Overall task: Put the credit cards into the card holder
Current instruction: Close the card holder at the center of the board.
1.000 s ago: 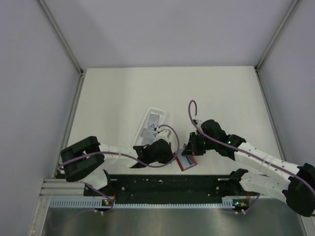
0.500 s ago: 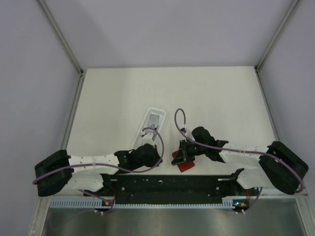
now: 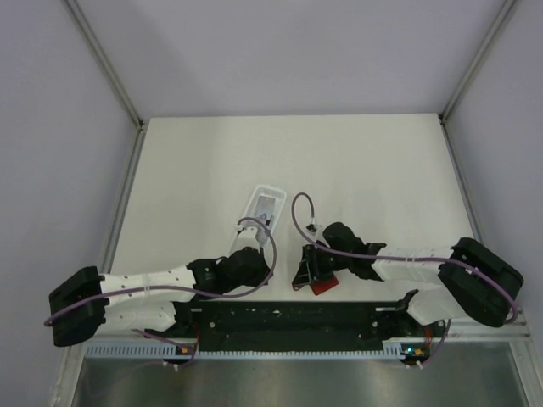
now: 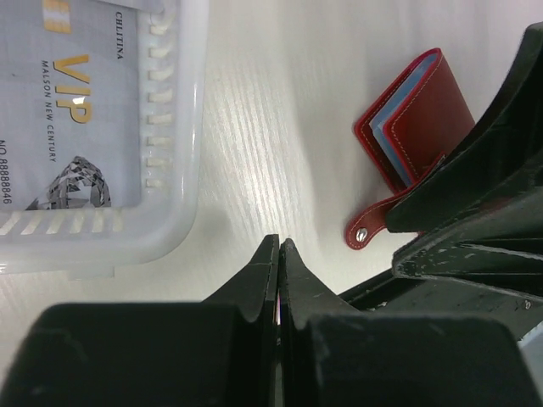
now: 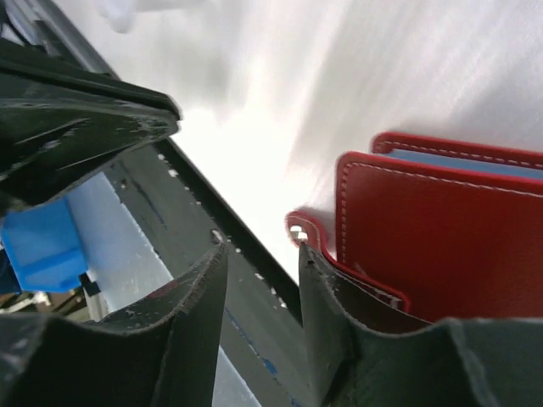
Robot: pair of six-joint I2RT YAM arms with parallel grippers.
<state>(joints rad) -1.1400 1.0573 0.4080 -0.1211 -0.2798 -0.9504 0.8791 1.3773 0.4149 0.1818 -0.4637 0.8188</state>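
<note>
Bright, even light, soft shadows, glare on table [image 5: 280, 93], close-ups perhaps blurred

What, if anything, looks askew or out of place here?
The red wallet lies skewed at the near edge of the table, its clasp tab unfastened and sticking out, partly under the right gripper. Nothing looks spilled or damaged.
</note>
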